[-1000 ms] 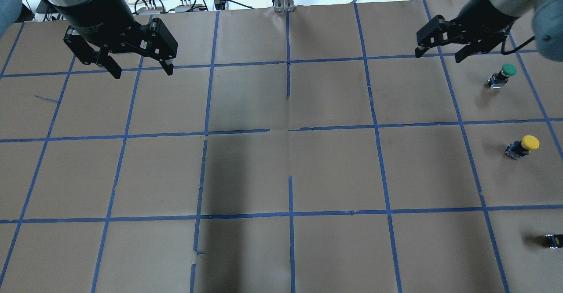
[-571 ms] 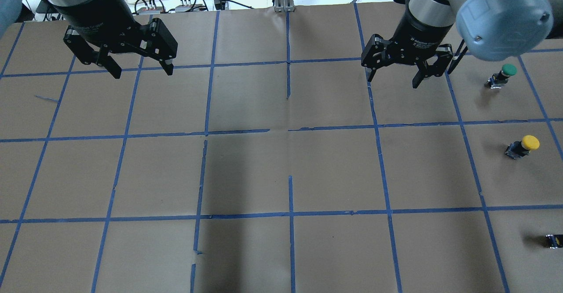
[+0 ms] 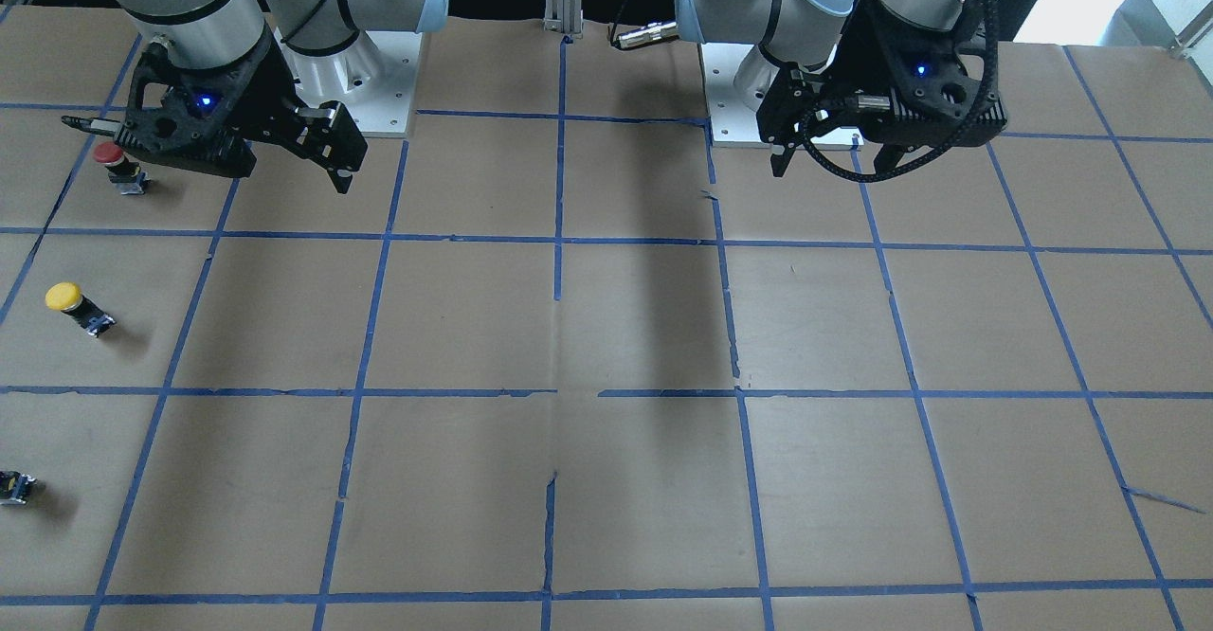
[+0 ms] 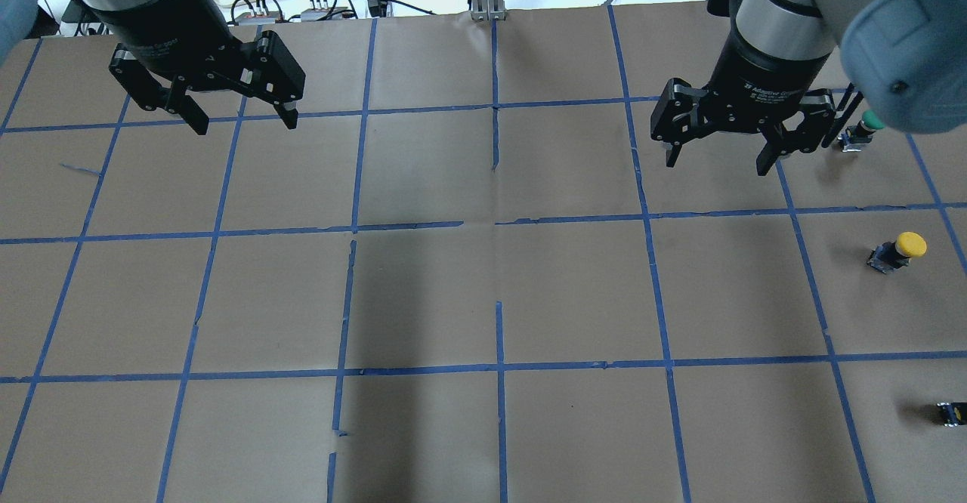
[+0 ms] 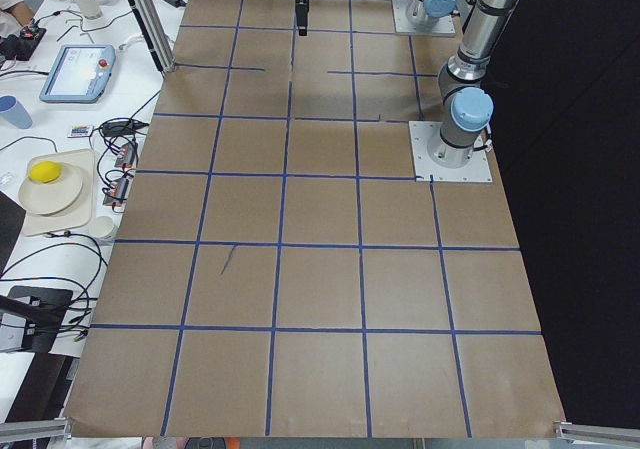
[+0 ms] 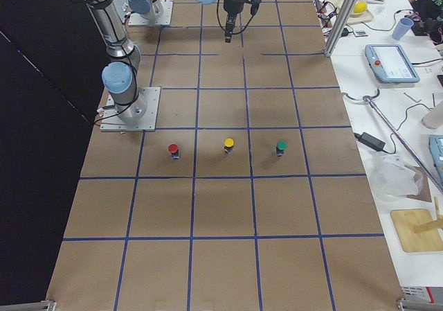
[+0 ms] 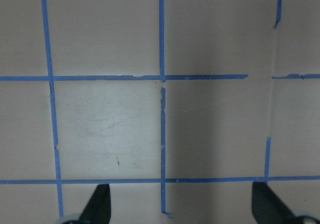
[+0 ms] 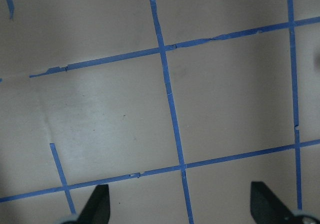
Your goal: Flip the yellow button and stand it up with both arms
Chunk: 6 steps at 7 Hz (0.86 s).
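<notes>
The yellow button (image 4: 899, 249) sits on the brown table near the right edge; it also shows in the front-facing view (image 3: 76, 307). In the exterior right view (image 6: 228, 145) its yellow cap is on top. My right gripper (image 4: 716, 163) is open and empty, hovering above the table to the left of the button and farther back, well apart from it. My left gripper (image 4: 245, 123) is open and empty over the far left of the table. Both wrist views show only bare taped paper between open fingertips (image 8: 97, 205) (image 7: 100, 205).
A green button (image 4: 870, 121) stands just right of my right gripper, partly hidden by the arm. A red button (image 3: 116, 163) is near the right arm's base. A tiny dark part with a yellow mark (image 4: 950, 412) lies at the right edge. Blue tape grids the table.
My right gripper has swung in from the back right corner, turned, and come forward over the table beside the green button. The left gripper and the buttons have not moved.
</notes>
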{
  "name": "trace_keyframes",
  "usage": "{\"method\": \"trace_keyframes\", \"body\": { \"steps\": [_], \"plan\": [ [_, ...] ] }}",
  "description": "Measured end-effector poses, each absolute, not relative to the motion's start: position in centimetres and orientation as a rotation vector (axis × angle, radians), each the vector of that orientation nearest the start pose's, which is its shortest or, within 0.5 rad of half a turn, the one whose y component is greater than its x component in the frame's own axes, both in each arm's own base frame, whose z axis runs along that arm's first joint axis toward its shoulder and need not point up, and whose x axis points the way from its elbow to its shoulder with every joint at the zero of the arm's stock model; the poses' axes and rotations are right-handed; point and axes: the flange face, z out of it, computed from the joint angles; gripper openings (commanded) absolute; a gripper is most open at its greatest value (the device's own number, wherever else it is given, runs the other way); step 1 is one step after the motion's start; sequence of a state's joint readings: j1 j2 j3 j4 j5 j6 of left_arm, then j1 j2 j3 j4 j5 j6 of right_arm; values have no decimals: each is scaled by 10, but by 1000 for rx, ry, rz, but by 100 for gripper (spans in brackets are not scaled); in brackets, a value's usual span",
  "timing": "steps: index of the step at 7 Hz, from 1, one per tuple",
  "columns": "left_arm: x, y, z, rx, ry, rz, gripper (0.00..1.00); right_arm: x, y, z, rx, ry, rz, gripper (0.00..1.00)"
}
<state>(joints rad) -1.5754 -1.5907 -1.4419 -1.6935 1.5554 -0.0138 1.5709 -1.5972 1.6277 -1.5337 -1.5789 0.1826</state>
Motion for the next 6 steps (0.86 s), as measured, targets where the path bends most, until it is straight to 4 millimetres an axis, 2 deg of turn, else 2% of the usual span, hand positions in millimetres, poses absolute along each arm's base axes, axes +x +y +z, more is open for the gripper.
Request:
{"method": "trace_keyframes", "body": {
  "steps": [3,6],
  "plan": [
    [-137,-496,529,-15,3157,22,100,117,-474,466,323,3145,108,100],
    [-137,-496,529,-14,3157,22,100,116,-475,468,328,3143,96,100]
  ]
}}
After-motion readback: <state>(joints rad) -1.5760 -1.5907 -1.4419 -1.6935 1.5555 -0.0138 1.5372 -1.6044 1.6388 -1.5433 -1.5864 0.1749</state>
